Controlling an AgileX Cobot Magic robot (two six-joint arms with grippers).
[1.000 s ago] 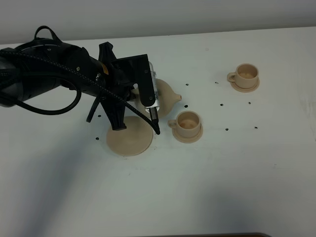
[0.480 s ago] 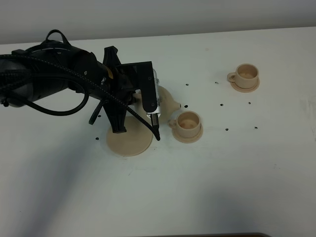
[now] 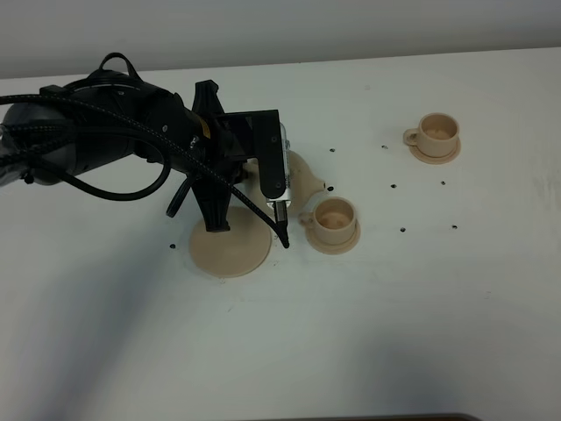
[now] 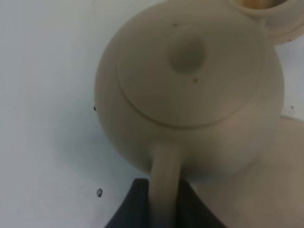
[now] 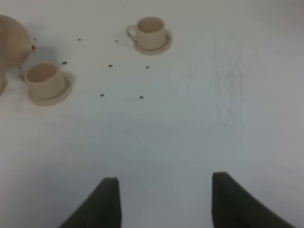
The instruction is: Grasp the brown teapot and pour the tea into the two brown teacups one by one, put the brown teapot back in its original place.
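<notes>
Teapot (image 4: pixel 190 95) beside the near cup (image 3: pixel 335 221)
My left end effector (image 4: pixel 164 202) clamps its handle (image 4: pixel 165 173); my right end effector (image 5: pixel 165 180) stands apart.

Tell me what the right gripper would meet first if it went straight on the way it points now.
Probably the bare table; nothing stands ahead of the right gripper as far as its wrist view shows, though depth is unclear.

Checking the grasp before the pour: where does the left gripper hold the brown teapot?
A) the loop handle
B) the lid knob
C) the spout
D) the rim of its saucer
A: the left wrist view shows the left gripper closed on the loop handle of the brown teapot.
</notes>
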